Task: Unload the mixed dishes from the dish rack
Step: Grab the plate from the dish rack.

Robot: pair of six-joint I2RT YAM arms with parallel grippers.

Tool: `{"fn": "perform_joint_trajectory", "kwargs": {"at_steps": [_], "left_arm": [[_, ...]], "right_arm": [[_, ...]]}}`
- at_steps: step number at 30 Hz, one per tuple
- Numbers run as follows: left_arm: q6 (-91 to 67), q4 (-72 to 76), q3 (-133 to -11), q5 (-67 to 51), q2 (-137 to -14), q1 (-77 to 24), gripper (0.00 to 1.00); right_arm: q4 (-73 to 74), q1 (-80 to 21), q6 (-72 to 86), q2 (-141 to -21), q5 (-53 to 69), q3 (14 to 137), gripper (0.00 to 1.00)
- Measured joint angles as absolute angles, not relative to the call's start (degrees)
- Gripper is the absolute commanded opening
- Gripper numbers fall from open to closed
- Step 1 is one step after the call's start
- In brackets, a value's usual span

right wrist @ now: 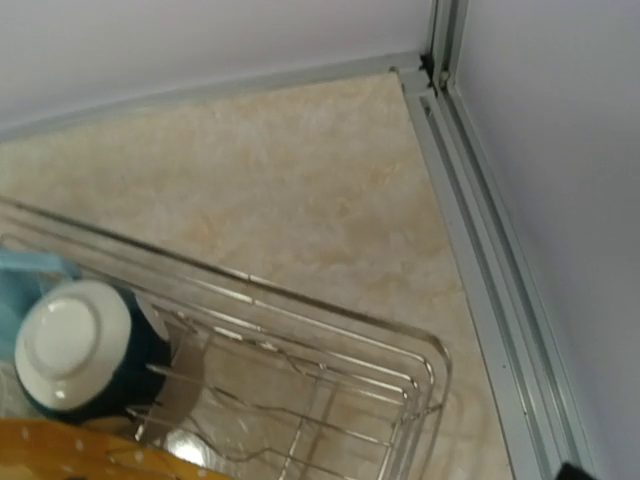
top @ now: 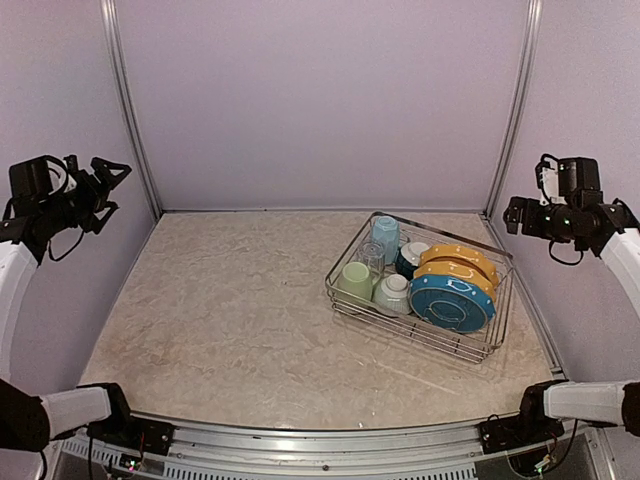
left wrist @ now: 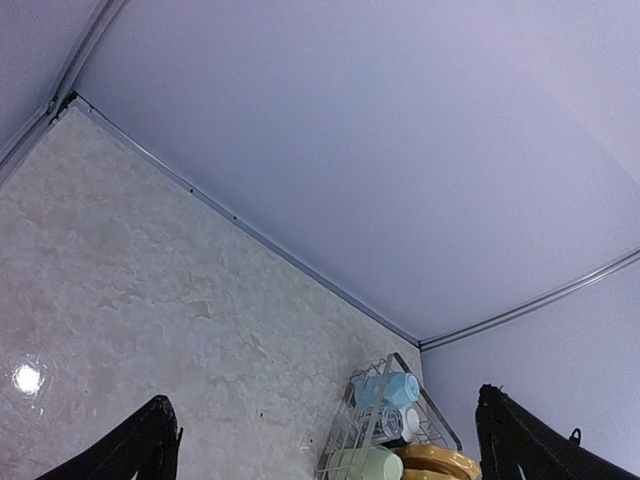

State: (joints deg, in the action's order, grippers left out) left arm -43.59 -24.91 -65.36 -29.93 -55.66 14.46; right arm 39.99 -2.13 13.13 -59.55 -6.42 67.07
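Note:
The dish rack stands on the right half of the table. It holds a light blue mug, a clear glass, a pale green mug, a pale bowl, a dark-blue white-lined bowl, yellow plates and a blue speckled plate. My left gripper hangs high at the far left, open and empty; between its fingers the rack shows far off. High at the far right is my right gripper, open and empty, above the rack's far corner and the upturned bowl.
The marble-patterned table is enclosed by lavender walls at the back and both sides. An aluminium rail runs along the right edge, close to the rack. Metal posts stand in the back corners. The arm bases sit at the near edge.

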Motion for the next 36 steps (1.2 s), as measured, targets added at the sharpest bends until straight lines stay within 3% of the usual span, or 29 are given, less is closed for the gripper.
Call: {"fn": "perform_joint_trajectory", "kwargs": {"at_steps": [7, 14, 21, 29, 36], "left_arm": [[-43.2, -26.0, -64.4, -36.4, -57.1, 11.8, 0.99], [-37.6, -31.0, -66.4, -30.5, -59.6, -4.6, 0.99], [-34.7, -32.2, -67.1, -23.8, -64.3, -13.0, 0.99], [-32.8, -31.6, -68.0, -20.1, -68.2, -18.6, 0.99], [-32.4, -31.2, -68.8, -18.0, -69.4, -19.3, 0.99]], "right_arm": [[42.5, -2.1, 8.8, -61.7, -3.6, 67.3, 1.0], [46.4, -5.7, 6.0, -64.6, 2.2, 67.9, 1.0], [49.9, -15.1, 4.3, -64.7, 6.1, 72.1, 0.99], [54.2, -26.5, 2.5, -66.9, 6.8, 73.2, 0.92], [57.4, -33.1, 1.6, -70.3, 5.2, 73.2, 0.75]]}}
